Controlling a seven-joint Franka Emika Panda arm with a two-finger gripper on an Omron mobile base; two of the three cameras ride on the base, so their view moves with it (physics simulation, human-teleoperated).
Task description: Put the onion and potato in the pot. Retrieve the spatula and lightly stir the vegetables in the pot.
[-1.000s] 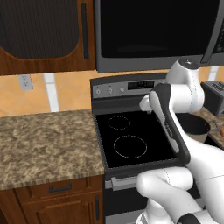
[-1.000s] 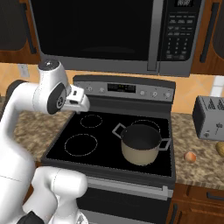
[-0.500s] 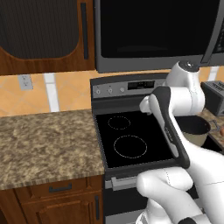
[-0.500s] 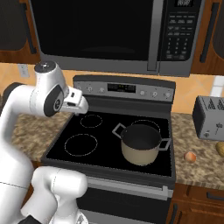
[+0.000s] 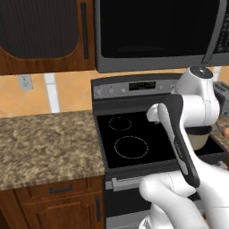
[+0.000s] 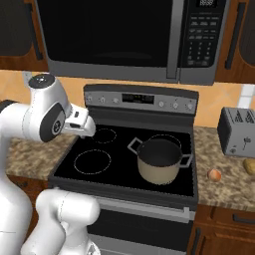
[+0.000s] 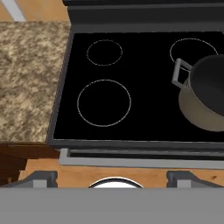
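Now | hand (image 7: 112, 177) spread wide, empty | pot (image 7: 205, 98) ahead, to its right

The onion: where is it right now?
In the right base view the onion lies on the counter right of the stove, between the pot and the potato.

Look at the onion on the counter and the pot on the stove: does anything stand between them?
Nothing visible does. In the right base view the onion lies on the granite counter just right of the stove, and the pot sits on the right side of the cooktop, with bare surface between them.
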